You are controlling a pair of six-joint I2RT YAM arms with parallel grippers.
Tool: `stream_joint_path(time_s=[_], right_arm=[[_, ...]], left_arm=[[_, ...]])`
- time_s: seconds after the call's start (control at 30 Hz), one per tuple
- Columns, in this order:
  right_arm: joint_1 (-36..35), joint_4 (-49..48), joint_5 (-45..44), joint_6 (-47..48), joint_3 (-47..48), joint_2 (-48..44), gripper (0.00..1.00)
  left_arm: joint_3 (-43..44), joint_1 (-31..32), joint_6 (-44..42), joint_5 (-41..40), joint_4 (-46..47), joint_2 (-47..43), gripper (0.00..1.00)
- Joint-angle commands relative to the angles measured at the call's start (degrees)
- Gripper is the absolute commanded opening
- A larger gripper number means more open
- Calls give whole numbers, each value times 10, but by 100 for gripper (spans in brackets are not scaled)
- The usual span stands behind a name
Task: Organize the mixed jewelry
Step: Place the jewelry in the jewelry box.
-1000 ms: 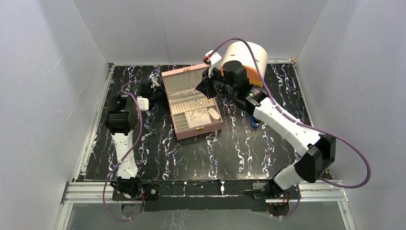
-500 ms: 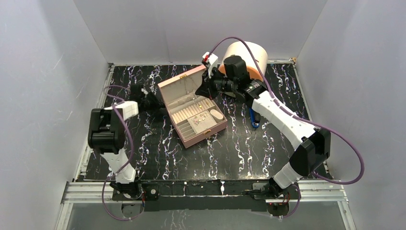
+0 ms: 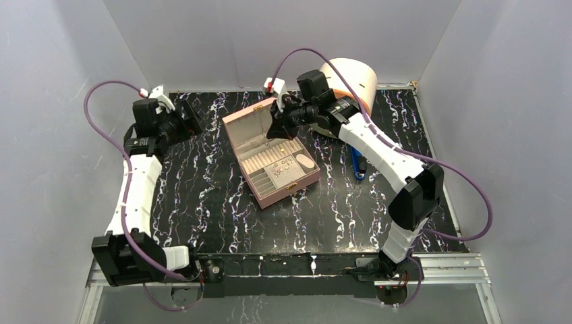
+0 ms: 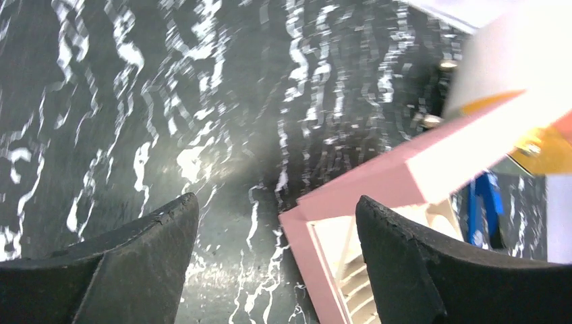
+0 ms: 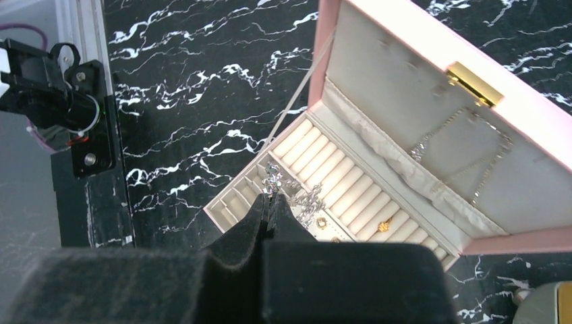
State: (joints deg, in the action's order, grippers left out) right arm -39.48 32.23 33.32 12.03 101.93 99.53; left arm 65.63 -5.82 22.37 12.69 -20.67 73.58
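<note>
The pink jewelry box [image 3: 251, 120] lies open mid-table, its lid propped up at the back. Tiny pieces of the mixed jewelry [image 3: 287, 165] rest in its cream tray: a silver cluster [image 5: 310, 200] and gold pieces [image 5: 384, 225] on the ring rolls. A thin chain [image 5: 465, 145] hangs inside the lid. My right gripper [image 3: 276, 124] hovers above the tray, shut, with a small glinting silver piece [image 5: 272, 177] at its fingertips. My left gripper [image 3: 190, 119] is raised left of the box, open and empty. In the left wrist view its fingers [image 4: 145, 260] frame the table and the box's corner [image 4: 317, 223].
A white and orange cylinder [image 3: 352, 75] stands at the back right, behind the right arm. A blue elongated object [image 3: 359, 166] lies right of the box. Grey enclosure walls close in the table on three sides, with a metal rail [image 3: 290, 264] along the near edge.
My left arm swung up and away from the box's left side to the far left, opening its jaws wide. The box turned slightly. The right gripper shifted left, still shut.
</note>
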Motion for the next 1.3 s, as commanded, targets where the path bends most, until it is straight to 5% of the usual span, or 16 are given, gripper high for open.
stream_joint_path(time_s=[0.0,0.23,0.63,0.8,1.27], right_arm=[[-15,27,29,43,46,21,0],[-16,57,93,44,87,55,0],[-17,58,183,53,56,40,0],[-16,35,193,38,33,26,0],[-16,11,218,34,41,35,0]], left_arm=[[33,12,-86,135,-21,-24,84],[31,108,-144,327,57,-34,70],[-64,135,-172,429,160,-65,69],[-98,137,-106,493,258,-65,68],[-113,156,-44,522,274,-29,59]])
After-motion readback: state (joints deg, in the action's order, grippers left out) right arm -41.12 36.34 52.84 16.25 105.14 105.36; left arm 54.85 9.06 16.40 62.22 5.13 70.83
